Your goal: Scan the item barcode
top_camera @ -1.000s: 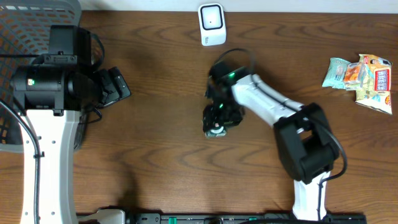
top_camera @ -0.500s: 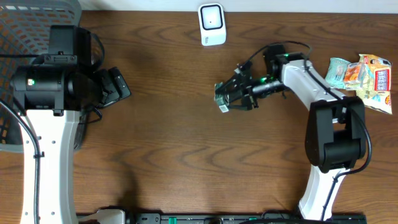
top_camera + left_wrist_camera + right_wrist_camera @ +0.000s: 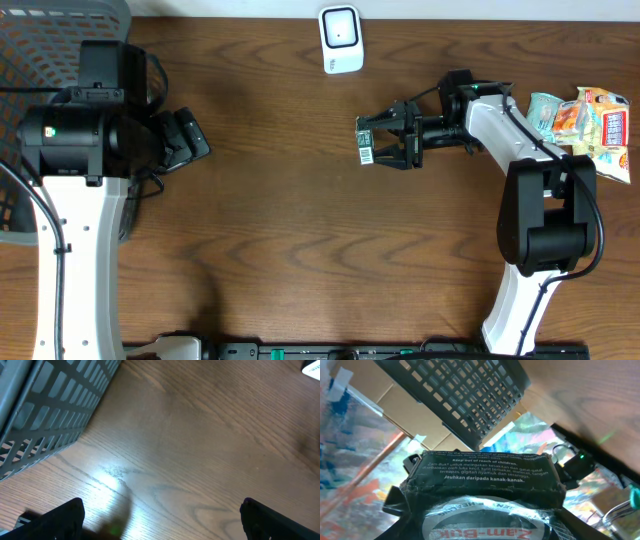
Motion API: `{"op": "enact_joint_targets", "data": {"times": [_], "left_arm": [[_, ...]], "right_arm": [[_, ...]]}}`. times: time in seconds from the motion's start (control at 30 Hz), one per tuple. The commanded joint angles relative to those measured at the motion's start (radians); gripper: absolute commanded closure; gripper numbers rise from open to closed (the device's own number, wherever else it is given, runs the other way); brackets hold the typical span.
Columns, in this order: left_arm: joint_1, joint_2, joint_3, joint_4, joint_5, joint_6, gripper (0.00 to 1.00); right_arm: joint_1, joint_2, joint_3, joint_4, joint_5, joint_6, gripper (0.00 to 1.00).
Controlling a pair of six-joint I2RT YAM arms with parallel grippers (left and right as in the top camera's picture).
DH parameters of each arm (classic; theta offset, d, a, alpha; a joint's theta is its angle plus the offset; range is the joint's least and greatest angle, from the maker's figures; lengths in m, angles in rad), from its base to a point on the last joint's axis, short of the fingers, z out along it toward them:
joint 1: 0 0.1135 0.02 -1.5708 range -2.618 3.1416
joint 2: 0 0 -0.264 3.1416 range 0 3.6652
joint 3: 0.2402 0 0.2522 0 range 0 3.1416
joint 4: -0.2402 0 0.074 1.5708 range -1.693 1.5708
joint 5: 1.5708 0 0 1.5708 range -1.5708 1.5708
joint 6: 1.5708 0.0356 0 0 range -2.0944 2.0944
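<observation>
The item is a small dark Zam-Buk pack with a white barcode label showing from above. My right gripper is shut on it and holds it above the table, pointing left, below and to the right of the white scanner. In the right wrist view the pack fills the space between my right gripper's jaws, its printed side facing the camera. My left gripper stands open at the left beside the basket, and in its own view my left gripper has only bare wood between the jaws.
A grey mesh basket sits at the back left corner, and its wall shows in the left wrist view. Colourful snack packets lie at the right edge, close to the right arm's elbow.
My right arm lifted the pack from the table's middle and swung it up and to the right. The pack has turned so its barcode label faces up. The left arm stayed still.
</observation>
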Motion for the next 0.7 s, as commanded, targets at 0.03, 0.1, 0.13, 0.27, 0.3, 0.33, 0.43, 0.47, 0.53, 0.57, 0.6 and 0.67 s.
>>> {"op": "enact_joint_targets", "data": {"times": [0.03, 0.1, 0.13, 0.27, 0.3, 0.33, 0.43, 0.47, 0.53, 0.57, 0.6, 0.67], "left_arm": [[0.005, 0.003, -0.002, -0.002, -0.008, -0.004, 0.02], [0.005, 0.003, -0.002, -0.002, -0.008, -0.004, 0.02], [0.005, 0.003, -0.002, -0.002, -0.008, -0.004, 0.02], [0.005, 0.003, -0.002, -0.002, -0.008, -0.004, 0.02], [0.005, 0.003, -0.002, -0.002, -0.008, -0.004, 0.02], [0.005, 0.003, -0.002, -0.002, -0.008, -0.004, 0.02], [0.005, 0.003, -0.002, -0.002, -0.008, -0.004, 0.02], [0.005, 0.003, -0.002, -0.002, -0.008, -0.004, 0.02], [0.005, 0.003, -0.002, -0.002, -0.008, -0.004, 0.02], [0.005, 0.003, -0.002, -0.002, -0.008, -0.004, 0.02], [0.005, 0.003, -0.002, -0.002, -0.008, -0.004, 0.02], [0.005, 0.003, -0.002, -0.002, -0.008, -0.004, 0.02]], "right_arm": [[-0.005, -0.023, 0.020, 0.000, -0.051, 0.072, 0.44], [-0.005, -0.023, 0.020, 0.000, -0.051, 0.072, 0.43], [-0.005, -0.023, 0.020, 0.000, -0.051, 0.072, 0.43], [-0.005, -0.023, 0.020, 0.003, -0.050, 0.073, 0.46], [-0.005, -0.023, 0.020, 0.003, -0.048, 0.073, 0.46], [-0.005, -0.023, 0.020, 0.003, -0.048, 0.073, 0.46], [-0.005, -0.023, 0.020, 0.003, -0.042, 0.072, 0.46], [-0.005, -0.023, 0.020, 0.003, -0.035, 0.072, 0.46], [-0.005, -0.023, 0.020, 0.003, -0.027, 0.072, 0.46], [-0.005, -0.023, 0.020, 0.004, -0.024, 0.072, 0.46], [-0.005, -0.023, 0.020, 0.004, -0.022, 0.072, 0.46], [-0.005, -0.023, 0.020, 0.007, -0.019, 0.072, 0.46]]}}
